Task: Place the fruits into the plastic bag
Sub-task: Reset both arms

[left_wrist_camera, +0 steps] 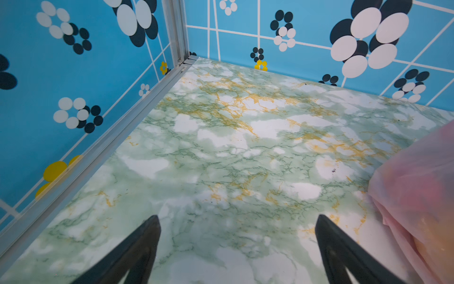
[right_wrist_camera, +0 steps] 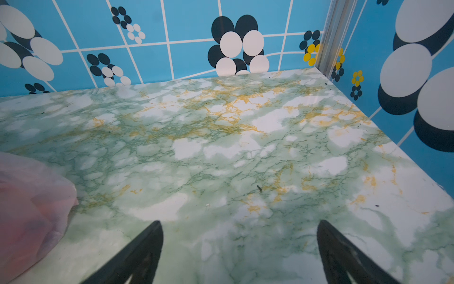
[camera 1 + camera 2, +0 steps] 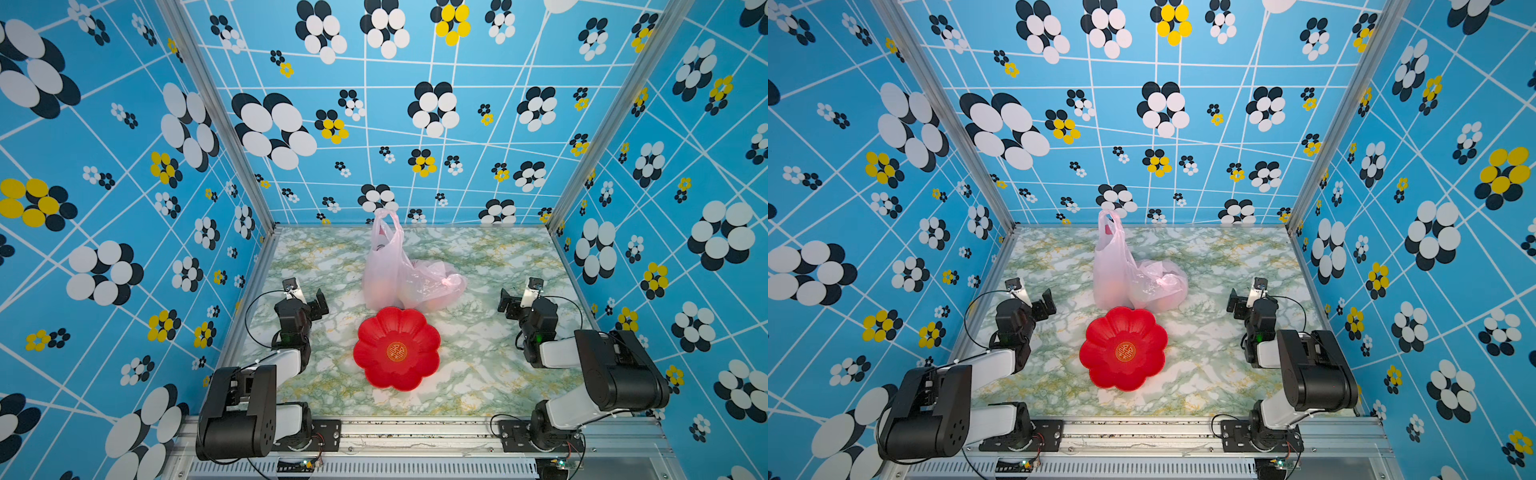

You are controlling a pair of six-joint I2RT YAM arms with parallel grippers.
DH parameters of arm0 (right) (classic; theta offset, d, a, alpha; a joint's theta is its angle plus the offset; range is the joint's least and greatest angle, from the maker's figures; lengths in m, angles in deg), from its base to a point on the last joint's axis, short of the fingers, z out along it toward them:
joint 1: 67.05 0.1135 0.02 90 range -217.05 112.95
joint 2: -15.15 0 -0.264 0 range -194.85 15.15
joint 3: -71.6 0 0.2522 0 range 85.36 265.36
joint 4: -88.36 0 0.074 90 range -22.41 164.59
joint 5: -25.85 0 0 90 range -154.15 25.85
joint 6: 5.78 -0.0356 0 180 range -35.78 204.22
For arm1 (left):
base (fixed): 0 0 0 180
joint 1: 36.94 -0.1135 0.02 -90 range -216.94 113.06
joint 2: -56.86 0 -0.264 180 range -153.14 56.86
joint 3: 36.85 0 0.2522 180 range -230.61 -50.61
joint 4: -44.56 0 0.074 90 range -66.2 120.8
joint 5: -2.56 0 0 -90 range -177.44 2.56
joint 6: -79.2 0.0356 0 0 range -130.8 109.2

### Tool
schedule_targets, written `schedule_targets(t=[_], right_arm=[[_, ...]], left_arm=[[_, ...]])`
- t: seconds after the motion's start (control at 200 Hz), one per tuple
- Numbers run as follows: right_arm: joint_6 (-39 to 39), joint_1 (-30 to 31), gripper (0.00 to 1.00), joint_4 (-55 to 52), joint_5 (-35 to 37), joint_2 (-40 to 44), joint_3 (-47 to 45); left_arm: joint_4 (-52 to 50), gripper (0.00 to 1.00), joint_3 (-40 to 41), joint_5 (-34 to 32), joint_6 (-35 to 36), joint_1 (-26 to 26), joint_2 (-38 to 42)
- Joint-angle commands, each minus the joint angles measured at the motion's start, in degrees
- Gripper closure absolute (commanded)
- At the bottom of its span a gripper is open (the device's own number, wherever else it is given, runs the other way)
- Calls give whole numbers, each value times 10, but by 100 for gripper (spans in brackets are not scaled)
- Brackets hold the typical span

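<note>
Blue flower-print walls enclose a green-veined, marble-look counter (image 3: 478, 357). The thin translucent pale-pink plastic bag (image 3: 399, 278) sits mid-counter, just beyond the empty red flower-shaped plate (image 3: 415, 332), with one handle loop upright. It lies between the left tool (image 1: 238, 218) and right tool (image 2: 239, 221), about equally near each; both gape wide, holding nothing. The fruits (image 1: 430, 236) show only as dim orange shapes inside the bag, so packing looks finished. The plate's gold emblem (image 3: 397, 351) and the bag's print are unreadable.
</note>
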Motion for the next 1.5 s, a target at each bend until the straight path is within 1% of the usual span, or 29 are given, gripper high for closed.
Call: schedule_targets(t=[0.0, 0.075, 0.13, 0.285, 0.415, 0.46, 0.51, 0.545, 0.585, 0.6, 0.655, 0.705, 1.495], right_arm=[[-2, -2, 1, -3, -6, 1, 15], [0, -2, 0, -16, -8, 1, 22], [2, -2, 1, -22, -11, 1, 25], [2, -2, 1, -37, -15, 1, 32], [3, -2, 1, -56, -17, -1, 45], [3, -2, 1, -57, -17, -1, 45], [5, -2, 1, -61, -16, 0, 47], [5, -1, 1, -63, -17, 0, 48], [5, -1, 1, -65, -16, 0, 49], [6, -1, 1, -66, -15, 0, 49], [7, 0, 0, -71, -14, 0, 51], [8, 1, 1, -72, -12, 0, 54], [7, 2, 1, -70, -12, 0, 52]], left_arm=[[38, 1, -10, 15, -14, -16, -23], [68, 1, -22, 28, -4, -20, -63], [26, 1, -35, 28, -1, -12, -55], [113, 1, 9, 53, 13, -9, -56], [112, 1, 0, 70, 34, 4, -69], [112, 1, -9, 77, 51, 15, -86], [126, 1, -18, 85, 74, 29, -122], [149, 1, -29, 77, 88, 38, -147], [59, 1, -60, 47, 86, 49, -132], [44, 1, -63, 41, 87, 53, -128], [93, 1, -52, 36, 94, 55, -143], [64, 1, -58, 40, 89, 54, -133], [74, 1, -56, 42, 90, 53, -135]])
